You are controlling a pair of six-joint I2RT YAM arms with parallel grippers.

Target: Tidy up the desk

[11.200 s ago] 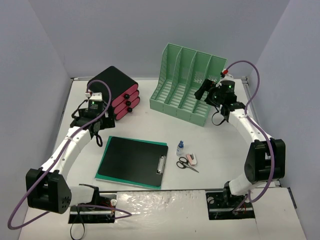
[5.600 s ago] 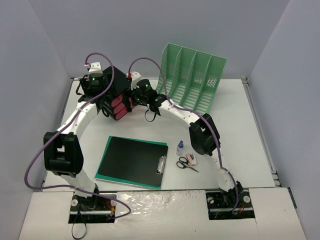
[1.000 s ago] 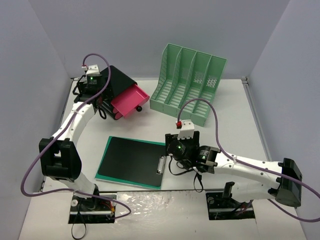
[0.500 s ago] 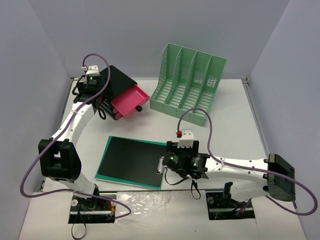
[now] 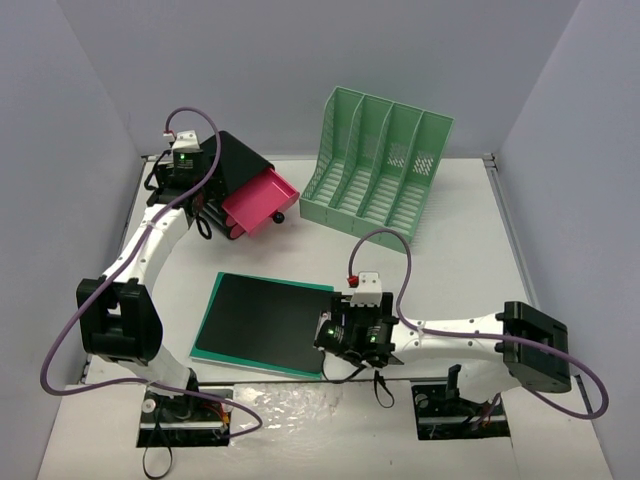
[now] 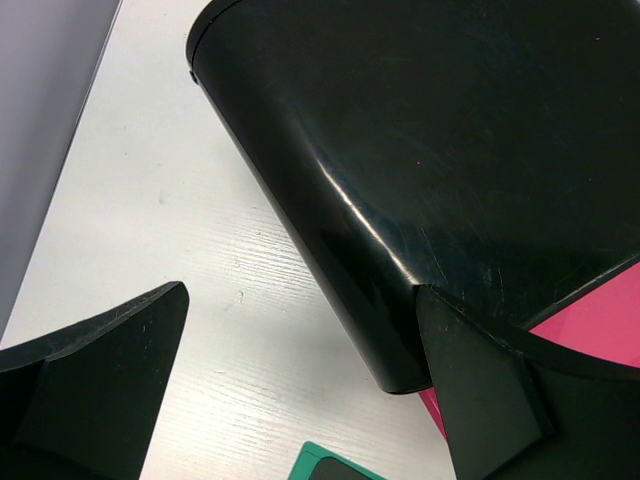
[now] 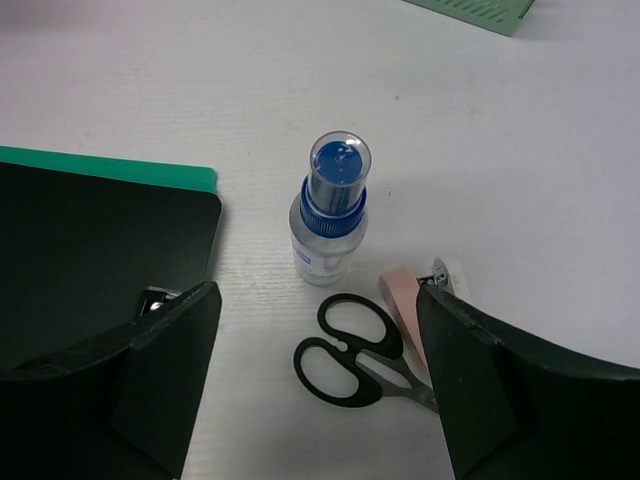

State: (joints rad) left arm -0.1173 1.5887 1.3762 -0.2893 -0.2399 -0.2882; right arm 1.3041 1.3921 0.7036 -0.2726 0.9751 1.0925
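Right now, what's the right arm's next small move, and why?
Probably move the right gripper left, toward the clipboard: it lies flat to the left of the open jaws, which are still over the black-handled metal scissors, close beside the clear blue-capped bottle and small pink block.

The desk point(image 6: 150, 230) is white with a matt, finely grained surface. The drawer box point(image 6: 450, 150) is glossy black plastic, lightly scuffed. The bottle point(image 7: 333, 215) is clear plastic under a shiny blue cap point(image 7: 340, 160). The scissors point(image 7: 347, 347) have smooth black plastic handles. The clipboard point(image 5: 268, 320) looks matt black; the file rack point(image 5: 380, 165) is mint-green plastic
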